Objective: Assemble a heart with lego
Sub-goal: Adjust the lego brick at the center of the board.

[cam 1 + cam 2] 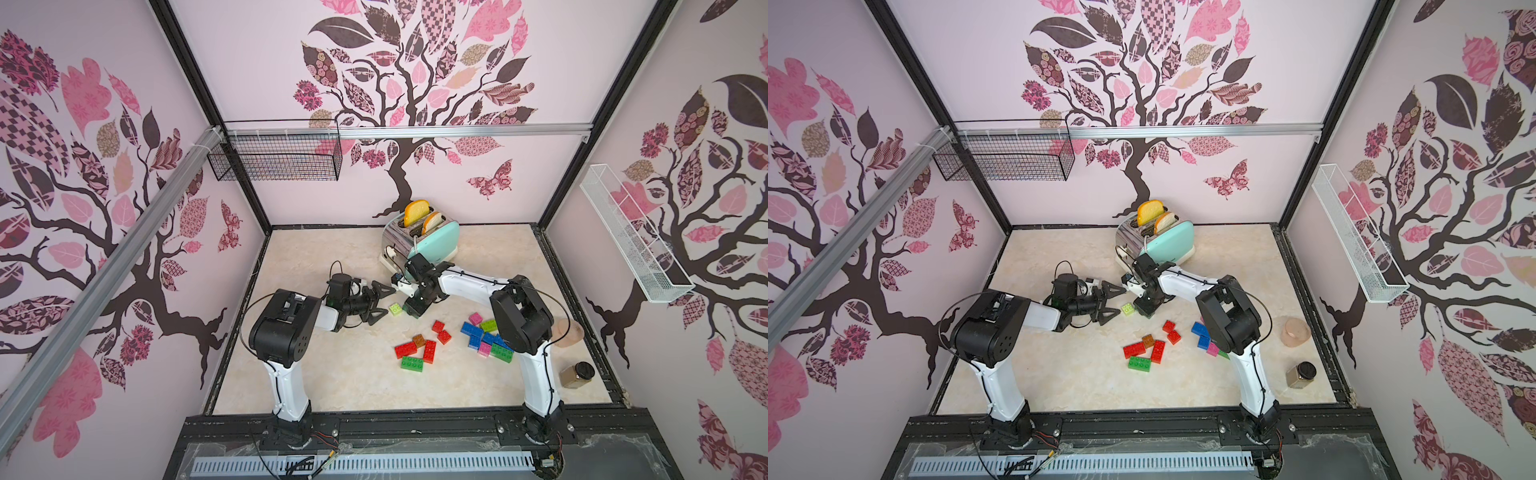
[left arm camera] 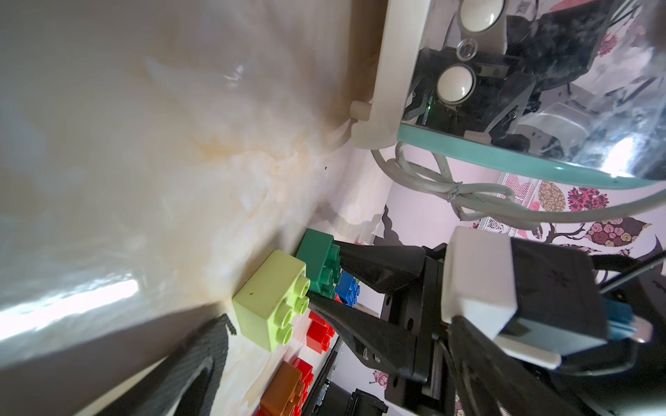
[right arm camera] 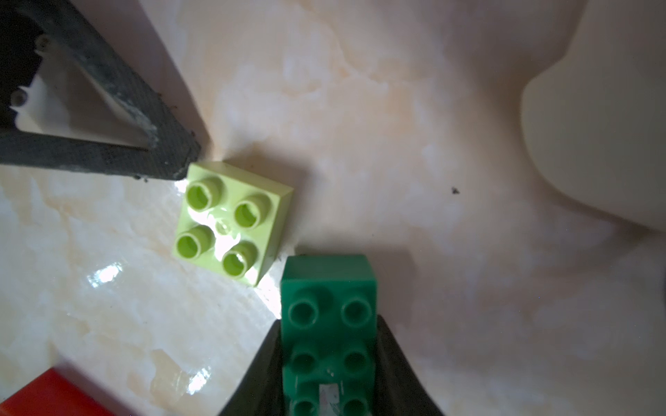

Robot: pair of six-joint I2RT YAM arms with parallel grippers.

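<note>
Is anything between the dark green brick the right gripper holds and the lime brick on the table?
Nothing visible. Only bare table separates the dark green brick from the lime brick; the left gripper is at its far side.

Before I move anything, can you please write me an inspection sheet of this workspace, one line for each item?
Surface: glossy marble-look tabletop.
Job's things: lime brick loose, beside the dark green brick; red, green and brown bricks loose; blue and pink bricks partly behind the right arm.
Clutter: toaster with two bread slices, jar, pink cup.
Tools: left tool open, tips at the lime brick; right tool shut on the dark green brick.
Cables: toaster cord, tied in a bundle.
Surroundings: black wire basket and white mesh shelf on the walls.
</note>
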